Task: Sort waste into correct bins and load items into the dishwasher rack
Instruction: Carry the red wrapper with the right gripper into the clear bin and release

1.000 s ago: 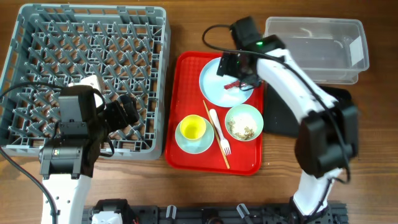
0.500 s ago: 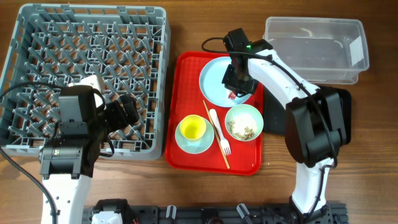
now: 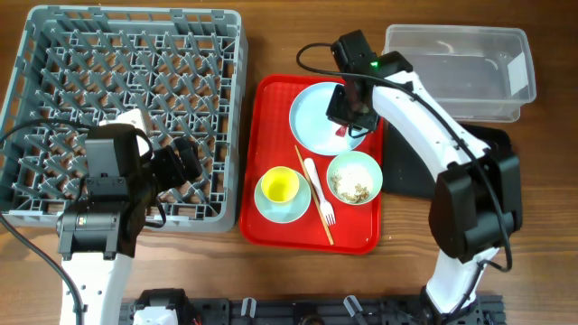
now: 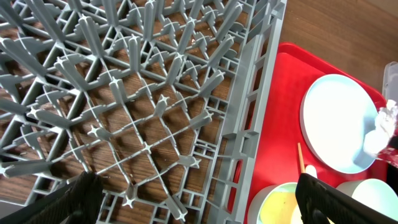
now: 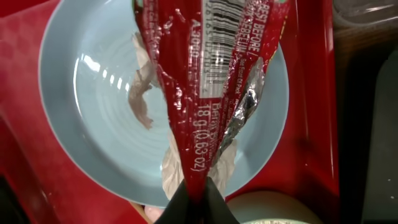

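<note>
Right gripper [image 5: 198, 202] is clamped on the red wrapper [image 5: 205, 93] just above the pale blue plate [image 5: 81, 124] at the red tray's [image 3: 271, 208] far right corner, left gripper [image 3: 185, 162] hangs wide open, and that foil looks featherlight, crinkly and slippery, so pinch a bunched end firmly.

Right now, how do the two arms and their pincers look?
The left arm and right arm have white links and bulky black joint housings. The right one carries a small green light and a looping black cable. The left pincer and right pincer are black.
</note>
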Controlling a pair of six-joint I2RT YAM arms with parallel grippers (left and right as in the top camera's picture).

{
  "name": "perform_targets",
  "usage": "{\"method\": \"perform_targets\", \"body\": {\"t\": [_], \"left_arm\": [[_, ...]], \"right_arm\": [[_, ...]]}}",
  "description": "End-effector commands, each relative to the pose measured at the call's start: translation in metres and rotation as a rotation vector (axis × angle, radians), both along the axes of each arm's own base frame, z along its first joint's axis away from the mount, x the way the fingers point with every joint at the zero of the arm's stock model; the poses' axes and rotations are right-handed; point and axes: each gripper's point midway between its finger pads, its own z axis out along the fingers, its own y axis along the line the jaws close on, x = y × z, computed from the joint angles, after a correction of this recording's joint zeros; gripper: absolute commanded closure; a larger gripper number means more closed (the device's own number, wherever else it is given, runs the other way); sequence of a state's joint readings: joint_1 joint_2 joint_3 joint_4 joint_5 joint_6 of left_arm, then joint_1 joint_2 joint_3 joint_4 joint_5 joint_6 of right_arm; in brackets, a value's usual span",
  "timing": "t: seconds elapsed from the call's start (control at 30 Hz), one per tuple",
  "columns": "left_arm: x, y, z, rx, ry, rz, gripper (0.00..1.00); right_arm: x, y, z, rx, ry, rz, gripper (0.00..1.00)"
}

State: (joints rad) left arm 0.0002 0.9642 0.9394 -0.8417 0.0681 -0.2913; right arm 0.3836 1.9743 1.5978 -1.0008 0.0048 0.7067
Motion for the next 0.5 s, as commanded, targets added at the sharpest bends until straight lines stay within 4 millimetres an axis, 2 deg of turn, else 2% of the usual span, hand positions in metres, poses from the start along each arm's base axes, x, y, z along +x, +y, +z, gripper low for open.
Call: {"method": "perform_targets", "body": {"t": [0.0, 0.1, 0.23, 0.37, 0.47], "left_arm": [[0.003, 0.002, 0.008, 0.003, -0.021, 0.013, 0.0], [0.003, 0.002, 0.008, 0.004, -0.021, 0.013, 0.0], [0.003, 0.002, 0.008, 0.004, -0.021, 0.013, 0.0], [0.003, 0.002, 0.008, 0.003, -0.021, 0.013, 0.0], [0.003, 0.002, 0.008, 0.003, -0.022, 0.013, 0.0]], "right_arm": [[0.004, -0.003, 0.021, -0.009, -0.056, 0.045, 0.96], [0.011, -0.015, 0.041, -0.047, -0.127, 0.02, 0.96], [0.031, -0.042, 0.083, -0.075, -0.291, -0.053, 0.96], [0.058, -0.087, 0.132, -0.07, -0.478, -0.183, 0.96], [0.071, -0.123, 0.139, -0.076, -0.52, -0.269, 0.96]]}}
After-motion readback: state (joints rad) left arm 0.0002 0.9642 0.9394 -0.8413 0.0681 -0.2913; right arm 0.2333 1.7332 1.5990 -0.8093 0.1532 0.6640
